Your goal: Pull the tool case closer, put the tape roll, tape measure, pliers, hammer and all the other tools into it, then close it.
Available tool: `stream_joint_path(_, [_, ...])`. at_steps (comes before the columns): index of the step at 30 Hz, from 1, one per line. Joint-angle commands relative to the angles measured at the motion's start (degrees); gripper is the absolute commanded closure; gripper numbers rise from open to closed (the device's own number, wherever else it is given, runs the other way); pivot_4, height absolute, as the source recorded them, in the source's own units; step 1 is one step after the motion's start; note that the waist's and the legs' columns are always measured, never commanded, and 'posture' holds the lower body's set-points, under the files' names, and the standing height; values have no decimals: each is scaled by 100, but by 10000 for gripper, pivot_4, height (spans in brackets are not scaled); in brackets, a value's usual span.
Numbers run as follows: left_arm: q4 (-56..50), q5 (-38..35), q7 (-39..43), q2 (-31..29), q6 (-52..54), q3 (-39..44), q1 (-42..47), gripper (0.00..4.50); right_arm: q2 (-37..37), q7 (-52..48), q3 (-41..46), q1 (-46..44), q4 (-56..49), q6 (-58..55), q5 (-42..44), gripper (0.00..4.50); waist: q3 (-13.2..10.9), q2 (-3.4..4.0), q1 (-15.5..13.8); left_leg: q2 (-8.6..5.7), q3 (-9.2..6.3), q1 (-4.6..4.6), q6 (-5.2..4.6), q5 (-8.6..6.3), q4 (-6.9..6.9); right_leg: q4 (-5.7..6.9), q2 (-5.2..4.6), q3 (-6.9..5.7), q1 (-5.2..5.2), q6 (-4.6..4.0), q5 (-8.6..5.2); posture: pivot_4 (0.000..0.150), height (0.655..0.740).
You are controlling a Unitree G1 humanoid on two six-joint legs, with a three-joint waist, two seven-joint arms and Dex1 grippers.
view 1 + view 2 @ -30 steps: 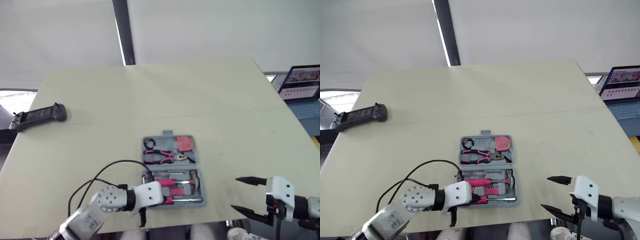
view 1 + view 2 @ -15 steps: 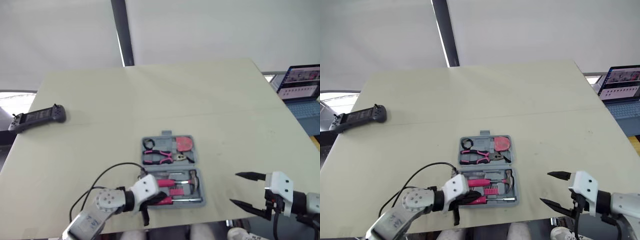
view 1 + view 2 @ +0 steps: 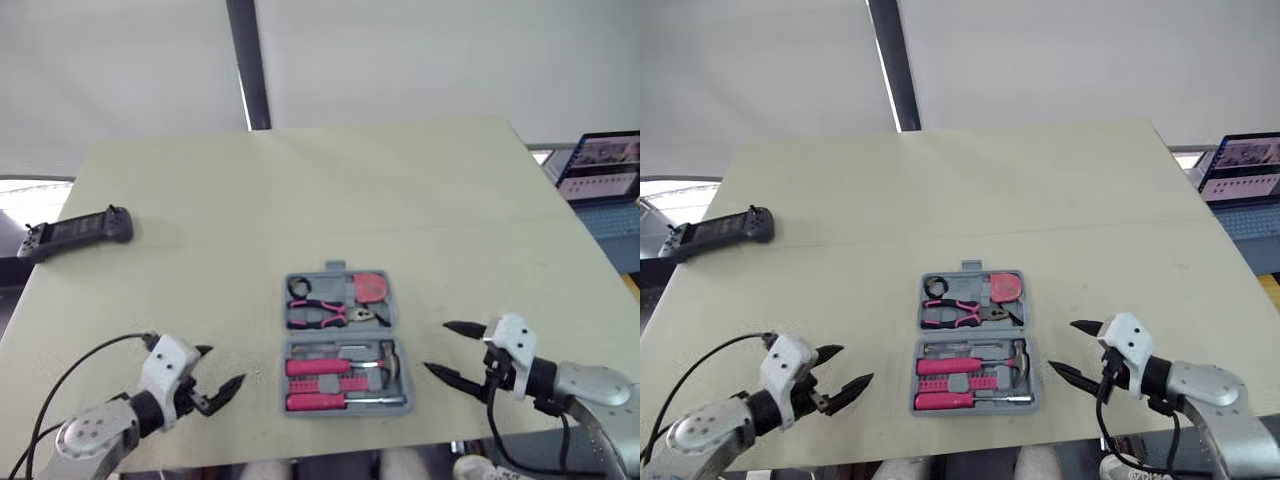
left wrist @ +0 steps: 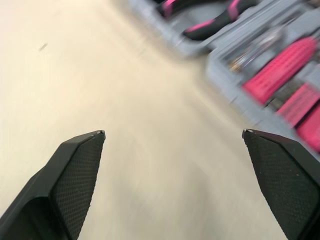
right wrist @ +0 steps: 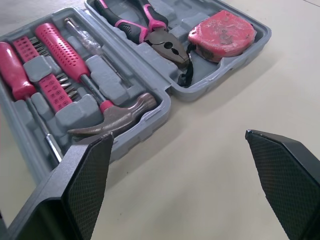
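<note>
**Tool case** (image 3: 346, 340): grey moulded plastic, lying open flat on the counter (image 3: 300, 190) with both halves face up.
- **Half farther from the robot:** pink-and-black pliers (image 3: 318, 315), a pink tape measure (image 3: 370, 288), and a small black ring, seemingly the tape roll (image 3: 298, 288).
- **Nearer half:** a hammer (image 5: 112, 117) with a ribbed pink grip and a pink-handled screwdriver (image 5: 12, 67). There is also a row of bits too small to count. This half's nearest corner is cut off in the right wrist view.

**Left gripper** (image 3: 218, 367): left of the case and apart from it, jaws spread wide and empty.

**Right gripper** (image 3: 438, 347): just right of the case's nearer half, jaws spread wide and empty.

**Black handheld controller** (image 3: 75, 232): well left of the case and beyond it.

**Laptop** (image 3: 605, 165): far right of the case, partly cut off.
</note>
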State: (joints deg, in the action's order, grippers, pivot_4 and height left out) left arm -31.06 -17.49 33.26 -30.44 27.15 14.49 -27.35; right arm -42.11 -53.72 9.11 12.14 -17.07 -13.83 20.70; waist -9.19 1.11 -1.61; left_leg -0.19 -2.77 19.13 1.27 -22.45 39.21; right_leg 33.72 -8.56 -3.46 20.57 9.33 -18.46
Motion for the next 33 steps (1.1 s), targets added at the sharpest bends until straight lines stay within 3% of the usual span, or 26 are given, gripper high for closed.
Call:
stream_joint_path(1, [19, -185, -286, 377, -271, 529, -184, 443, 42, 124, 31, 16, 23, -20, -33, 0, -2, -6, -1, 0, 0, 2, 0, 0, 0, -2, 0, 0, 0, 0, 0, 1500, 7400])
stream_joint_path(9, [64, -204, -221, 514, -381, 586, -219, 443, -249, 286, -416, -437, 257, -1491, -125, 0, -2, -8, 29, 2, 1, -1, 0, 0, 0, 5, 1, 0, 2, -1, 0, 1500, 7400])
stream_joint_path(10, [66, -220, -200, 514, -394, 586, -221, 5585, -244, 246, -390, -491, 259, -1521, -71, 0, -2, -6, 29, 2, 2, 0, 0, 0, 0, 5, 1, 0, 4, -1, 0, 1500, 7400])
stream_joint_path(12, [60, -229, -118, 452, -436, 602, -249, 12908, -294, 115, -330, -519, 229, -1572, 10, 8650, -2, -6, 25, 2, 2, 0, 0, 0, -1, 4, 1, -1, 5, -1, 0, 1500, 7400])
stream_joint_path(18, [59, -361, 60, 218, -255, 569, -55, 44143, -274, 94, -435, -861, 209, -1879, 159, 39162, -5, -9, 27, 2, 1, 1, 0, 0, -1, 3, 1, -2, 3, -1, -1, 1500, 7400])
stream_joint_path(19, [104, -336, 68, 162, -199, 485, 51, 45000, -246, 115, -491, -966, 254, -1925, 152, 43872, -5, -9, 28, 2, 1, 1, 0, 0, -1, 4, 1, -2, 4, -1, 0, 1500, 7400])
stream_joint_path(20, [150, -316, 92, 98, -112, 377, 164, 45000, -224, 133, -537, -1065, 308, -1949, 133, 44590, -5, -9, 24, 2, 1, 1, 0, 0, -1, 4, 1, -2, 4, -1, -1, 1500, 7400])
stream_joint_path(24, [738, -33, 410, -372, 240, -474, 1012, 45000, -29, 305, -795, -1653, 706, -1887, -111, 44590, -4, -8, 24, 1, 0, 1, 1, 1, -1, 9, 1, -3, 7, -1, 0, 1500, 7400])
stream_joint_path(33, [1945, 249, 950, -597, 182, -1483, 2496, 45000, 10, 190, -1261, -2298, 1110, -2128, -242, 44590, -4, -7, 60, 5, 9, 4, 6, 3, -4, 16, 1, -18, 22, 1, 1, 1500, 7400])
